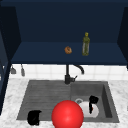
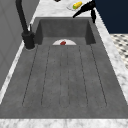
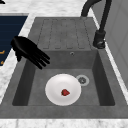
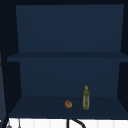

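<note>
The right hand [image 1: 92, 102] hangs over the grey stone sink basin [image 3: 100, 82], fingers straight and spread, holding nothing, above the near rim of a round white plate [image 3: 57, 93] carrying a small red morsel [image 3: 65, 92]. The left hand [image 1: 34, 117] hovers at the ribbed drainboard's [image 1: 47, 93] front edge; its fingers cannot be made out. A big glossy red ball [image 1: 67, 115] sits between the hands.

A kitchen: a grey sink [image 1: 37, 97] with black faucet [image 1: 68, 75], marble counter [image 1: 10, 95], tiled wall and navy wall cabinet [image 4: 65, 57].
</note>
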Controlling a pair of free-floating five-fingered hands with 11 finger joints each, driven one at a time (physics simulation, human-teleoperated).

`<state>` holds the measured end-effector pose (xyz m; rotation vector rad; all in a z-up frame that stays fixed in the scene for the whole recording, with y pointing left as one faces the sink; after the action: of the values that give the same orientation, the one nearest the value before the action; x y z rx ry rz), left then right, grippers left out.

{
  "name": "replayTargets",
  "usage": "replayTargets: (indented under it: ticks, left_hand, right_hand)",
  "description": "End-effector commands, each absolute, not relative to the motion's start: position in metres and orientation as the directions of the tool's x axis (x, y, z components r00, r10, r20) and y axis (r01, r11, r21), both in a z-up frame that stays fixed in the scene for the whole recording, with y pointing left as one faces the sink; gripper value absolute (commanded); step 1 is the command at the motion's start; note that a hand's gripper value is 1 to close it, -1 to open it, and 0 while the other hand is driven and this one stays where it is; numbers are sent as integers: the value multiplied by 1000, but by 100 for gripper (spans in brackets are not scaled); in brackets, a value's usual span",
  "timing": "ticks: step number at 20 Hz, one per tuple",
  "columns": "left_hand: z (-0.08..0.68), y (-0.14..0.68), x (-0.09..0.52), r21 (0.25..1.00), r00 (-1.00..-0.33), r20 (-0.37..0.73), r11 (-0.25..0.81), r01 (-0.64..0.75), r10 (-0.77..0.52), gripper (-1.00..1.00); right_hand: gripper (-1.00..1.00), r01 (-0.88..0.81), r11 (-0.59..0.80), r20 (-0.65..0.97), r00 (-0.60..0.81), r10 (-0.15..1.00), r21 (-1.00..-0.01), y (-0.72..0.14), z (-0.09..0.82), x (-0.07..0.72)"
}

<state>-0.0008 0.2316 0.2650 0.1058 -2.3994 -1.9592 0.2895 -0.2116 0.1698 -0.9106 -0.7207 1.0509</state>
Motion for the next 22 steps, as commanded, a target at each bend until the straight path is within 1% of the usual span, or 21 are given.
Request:
replayTargets:
  ticks: [1,9,17,22]
  left_hand:
    - [265,232,-1,980,-997,-11,199,-26,-79,0]
    - [265,232,-1,980,-997,-11,199,-26,-79,0]
    - [265,232,-1,980,-997,-11,199,-26,-79,0]
    - [265,232,-1,980,-997,-11,199,-26,-79,0]
  right_hand:
    - [-100,-452,185,20,344,939,-873,-209,144,294]
    - [-100,-386,217,81,338,938,-897,-214,77,317]
    - [-100,-405,215,74,337,939,-889,-242,28,364]
    - [-100,-422,236,83,350,933,-875,-247,-1,403]
